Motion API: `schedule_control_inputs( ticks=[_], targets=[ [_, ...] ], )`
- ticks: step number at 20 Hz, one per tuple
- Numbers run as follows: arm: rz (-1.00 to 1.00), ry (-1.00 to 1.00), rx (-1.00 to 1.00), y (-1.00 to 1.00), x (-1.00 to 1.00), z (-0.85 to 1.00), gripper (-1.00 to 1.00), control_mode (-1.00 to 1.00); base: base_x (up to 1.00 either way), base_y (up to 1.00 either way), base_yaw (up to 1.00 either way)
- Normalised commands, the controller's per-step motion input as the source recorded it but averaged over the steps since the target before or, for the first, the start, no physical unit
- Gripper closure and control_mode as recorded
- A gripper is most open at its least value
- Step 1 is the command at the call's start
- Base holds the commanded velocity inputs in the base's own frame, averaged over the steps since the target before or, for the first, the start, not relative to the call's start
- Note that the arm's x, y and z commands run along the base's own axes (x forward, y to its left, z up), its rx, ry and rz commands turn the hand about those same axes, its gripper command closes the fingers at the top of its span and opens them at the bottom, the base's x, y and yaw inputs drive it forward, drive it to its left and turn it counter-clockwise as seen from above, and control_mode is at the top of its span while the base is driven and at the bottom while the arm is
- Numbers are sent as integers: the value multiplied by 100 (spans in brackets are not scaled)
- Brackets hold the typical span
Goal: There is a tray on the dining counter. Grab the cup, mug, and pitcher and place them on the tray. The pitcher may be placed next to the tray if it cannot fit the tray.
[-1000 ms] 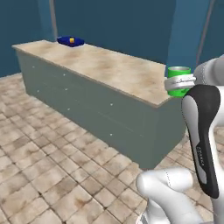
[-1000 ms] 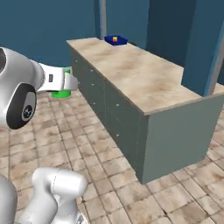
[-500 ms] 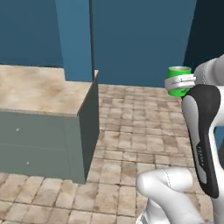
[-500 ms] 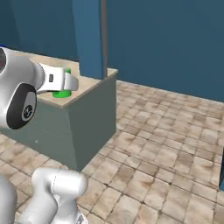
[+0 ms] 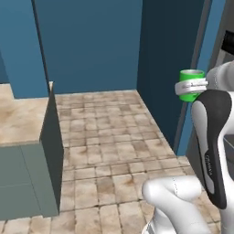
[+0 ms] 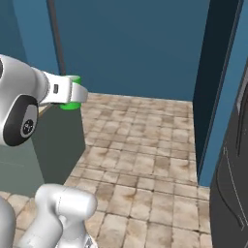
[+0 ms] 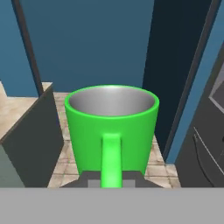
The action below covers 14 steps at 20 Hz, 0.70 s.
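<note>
The bright green mug [image 7: 111, 124] is held in the air, upright, its grey inside open to the hand view. My gripper [image 7: 111, 180] is shut on the mug's handle. From the base, the mug [image 5: 192, 77] sits high at the right, in the white hand, and the mug [image 6: 72, 104] peeks out behind the wrist. One end of the dining counter [image 5: 18, 123] lies at the left, well below and left of the mug. The tray, the cup and the pitcher are out of view.
Blue walls [image 5: 91, 45] stand ahead, over a tiled floor [image 6: 145, 164]. A dark appliance front [image 6: 232, 184] rises close on the right. The counter's grey-green end wall [image 6: 58, 140] stands at the left, and a thin dark post [image 7: 26, 48] rises behind it.
The whole picture has swung: the base has turned, so the counter slid off to the left and the blue walls and dark appliance came into view. The mug stays in the grip.
</note>
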Motion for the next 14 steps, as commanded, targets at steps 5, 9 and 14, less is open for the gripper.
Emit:
schedule_control_inputs(
  ticks=[5,9,14],
  targets=[
    [0,0,0,0,0,0,100,100,98,0,0],
    [0,0,0,0,0,0,100,100,100,0,0],
    [0,0,0,0,0,0,100,100,100,0,0]
  ],
)
